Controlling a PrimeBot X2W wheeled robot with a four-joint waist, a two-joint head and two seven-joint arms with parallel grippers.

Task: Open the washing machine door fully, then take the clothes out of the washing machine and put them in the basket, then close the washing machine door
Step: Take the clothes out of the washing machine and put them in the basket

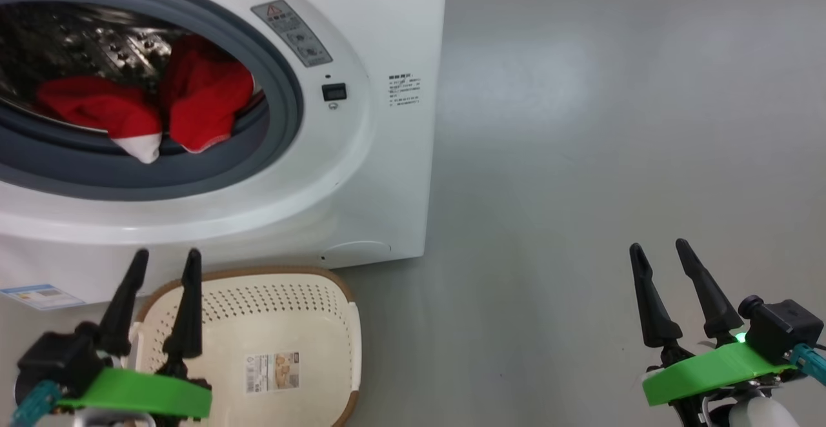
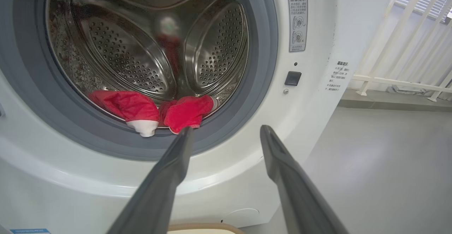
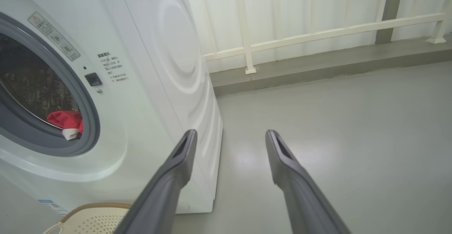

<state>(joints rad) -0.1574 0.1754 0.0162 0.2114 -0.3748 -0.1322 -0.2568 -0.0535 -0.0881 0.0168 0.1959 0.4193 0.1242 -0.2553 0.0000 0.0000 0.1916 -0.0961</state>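
The round mouth of the washer has nothing over it, so the first step, opening the door, looks done. The middle step has not begun. The clothes lie in two red lumps at the front of the drum, and one white band hangs over the grey rubber ring. The basket sits on the floor just in front of the washer and has no clothes in it, just a paper label on its bottom. So taking the clothes out, dropping them in the basket and shutting the door are all left to do. The left gripper hangs over the left end of the basket with its two dark fingers spread apart and nothing between them. The right gripper is well off to the side over bare floor, spread apart and holding nothing too. The clothes look soft and floppy. The drum is shiny metal full of little holes. The washer is smooth, hard and white. The basket is cream plastic with rows of small holes, round corners and a brown rim that looks woven.
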